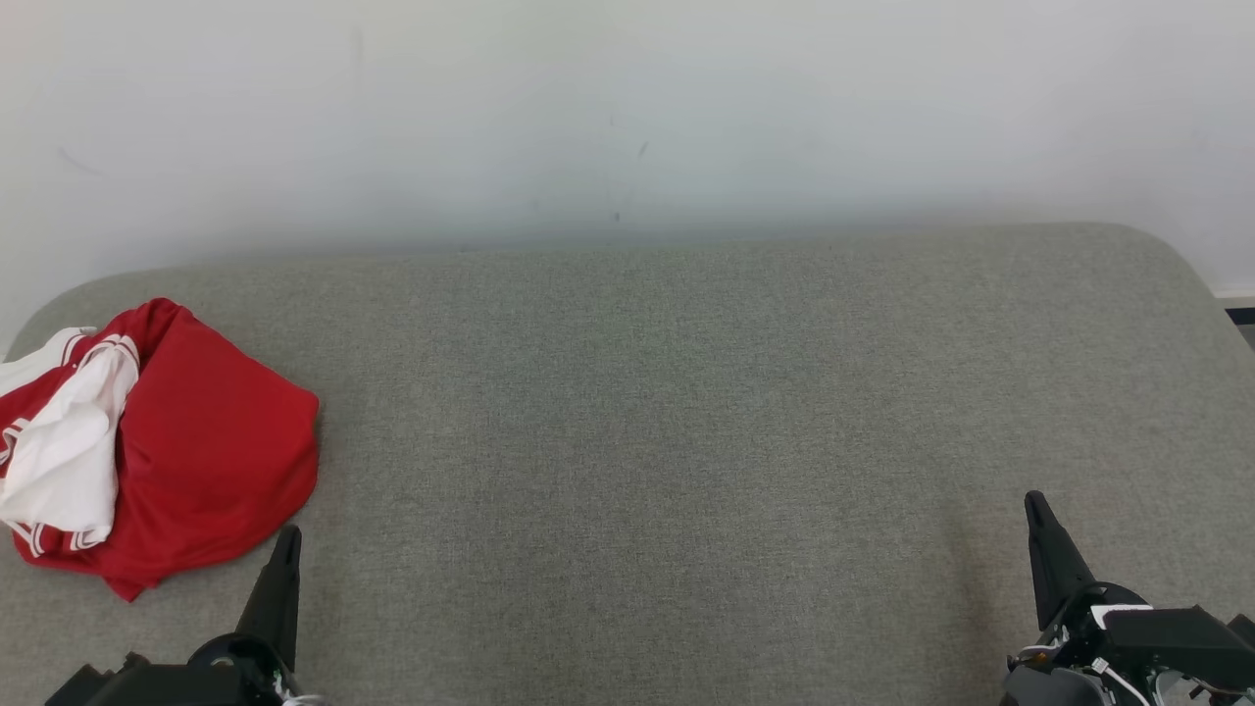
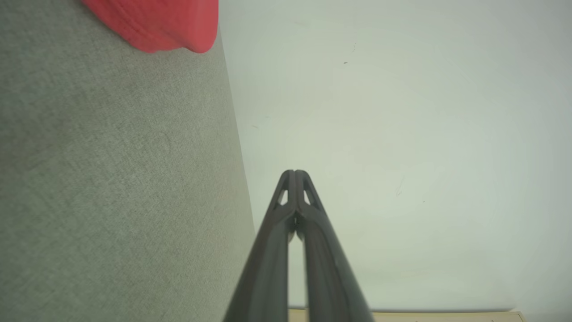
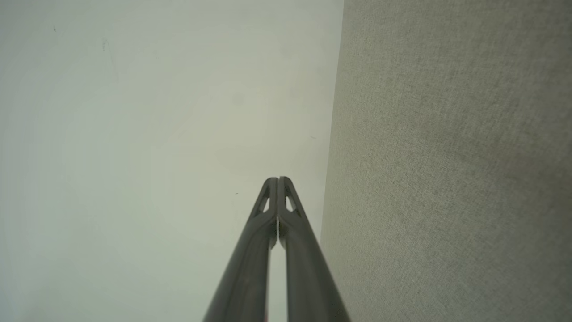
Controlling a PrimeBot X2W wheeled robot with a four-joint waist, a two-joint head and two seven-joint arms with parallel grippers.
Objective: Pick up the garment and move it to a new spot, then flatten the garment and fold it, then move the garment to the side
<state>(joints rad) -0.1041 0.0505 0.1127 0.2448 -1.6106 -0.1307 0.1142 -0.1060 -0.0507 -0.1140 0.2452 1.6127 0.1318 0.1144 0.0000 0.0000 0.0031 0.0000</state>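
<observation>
Low at the left of the head view, your left end effector (image 1: 282,564) is pinched closed, tips touching, nothing between them. The left wrist view confirms it: fingers meet at the tip, no cloth caught.

Right end effector (image 1: 1044,525), low right: same story. Closed to the tips, empty, pointing toward the wall (image 1: 627,118).

Both sit over the near edge of the grey cushion (image 1: 686,441).

Garment (image 1: 211,441): red, with white panels and striped trim. It lies in a crumpled heap at the cushion's far left edge, just beyond and left of your left end effector, not touching it. Well apart from the right one. A red edge of it shows at the top left of the left wrist view.

Progress, as I read it: nothing is done yet.
- Garment bunched, ungrasped, off to one side.
- Middle of the cushion bare, a likely new spot.
- Left to do: pick up, move, flatten, fold, set aside.

The left arm is the nearer one for the first grasp, and you would need to open it first.
</observation>
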